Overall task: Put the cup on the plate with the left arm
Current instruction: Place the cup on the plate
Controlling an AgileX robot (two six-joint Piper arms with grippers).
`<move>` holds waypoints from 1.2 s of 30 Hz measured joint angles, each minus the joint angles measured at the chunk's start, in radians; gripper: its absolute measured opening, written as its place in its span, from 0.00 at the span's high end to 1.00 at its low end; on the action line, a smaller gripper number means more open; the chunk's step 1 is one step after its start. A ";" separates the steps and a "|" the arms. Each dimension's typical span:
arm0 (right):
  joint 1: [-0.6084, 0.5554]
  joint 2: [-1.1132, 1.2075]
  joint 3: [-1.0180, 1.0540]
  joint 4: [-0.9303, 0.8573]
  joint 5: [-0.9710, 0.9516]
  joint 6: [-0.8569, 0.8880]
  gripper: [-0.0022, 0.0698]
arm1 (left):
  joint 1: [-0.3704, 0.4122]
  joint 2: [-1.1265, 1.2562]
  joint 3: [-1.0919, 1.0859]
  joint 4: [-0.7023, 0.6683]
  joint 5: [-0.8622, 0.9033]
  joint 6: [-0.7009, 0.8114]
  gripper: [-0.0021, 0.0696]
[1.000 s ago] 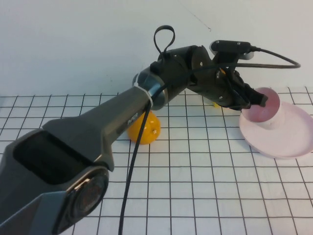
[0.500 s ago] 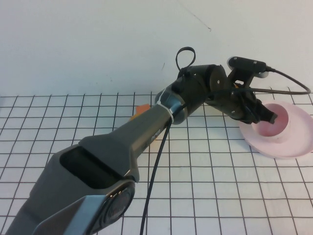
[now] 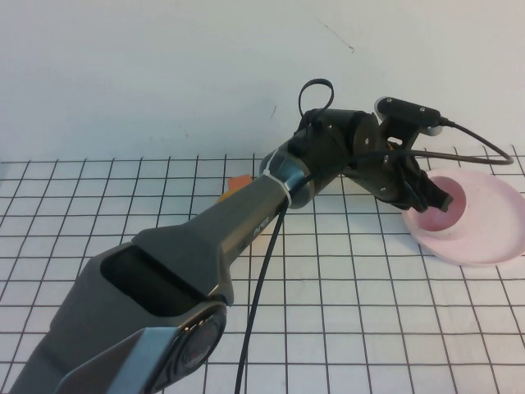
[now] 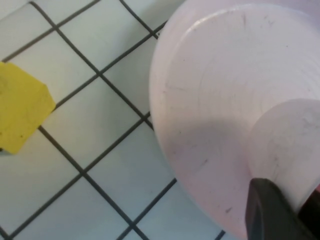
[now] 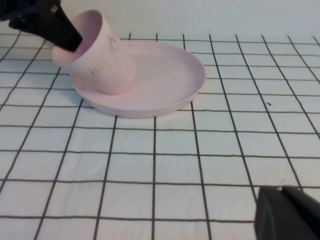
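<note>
The pale pink cup [image 3: 432, 217] leans tilted on the near-left part of the wide pink plate [image 3: 492, 238], its mouth turned toward the robot. My left gripper [image 3: 435, 195] is shut on the cup's rim. In the right wrist view the cup [image 5: 100, 60] rests with its base on the plate [image 5: 170, 80] and the left gripper [image 5: 60, 31] pinches its upper rim. In the left wrist view one dark finger [image 4: 270, 212] lies against the cup [image 4: 290, 140] above the plate [image 4: 210, 90]. My right gripper [image 5: 287, 212] hangs shut and empty over the gridded table, short of the plate.
The left arm [image 3: 246, 222] stretches across the white gridded table [image 3: 369, 312] from near left to far right. A bit of something orange [image 3: 237, 183] shows behind it. A yellow object [image 4: 20, 112] lies on the table left of the plate. A white wall stands behind.
The left arm has swung right and lowered the cup onto the plate. In the last half second the gripper and the cup shifted slightly left. The orange fruit is now mostly hidden behind the arm.
</note>
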 joint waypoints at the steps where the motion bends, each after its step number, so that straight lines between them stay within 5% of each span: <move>1: 0.000 0.000 0.000 0.000 0.000 0.000 0.97 | 0.000 0.000 0.000 0.000 0.004 0.005 0.89; 9: 0.000 0.000 0.000 0.000 0.000 0.000 0.97 | 0.000 0.000 0.000 -0.092 -0.018 0.114 0.44; 13: 0.000 0.000 0.000 0.000 0.000 0.000 0.97 | 0.000 0.000 -0.020 -0.133 -0.036 0.152 0.37; 30: 0.000 0.000 0.000 0.000 0.000 0.000 0.97 | -0.002 0.000 -0.058 -0.214 -0.053 0.194 0.36; 33: 0.000 0.000 0.000 0.000 0.000 0.000 0.97 | -0.002 -0.011 -0.058 -0.163 -0.032 0.194 0.44; 36: 0.000 0.000 0.000 0.000 0.000 0.000 0.97 | -0.004 -0.048 -0.058 -0.052 0.028 0.190 0.66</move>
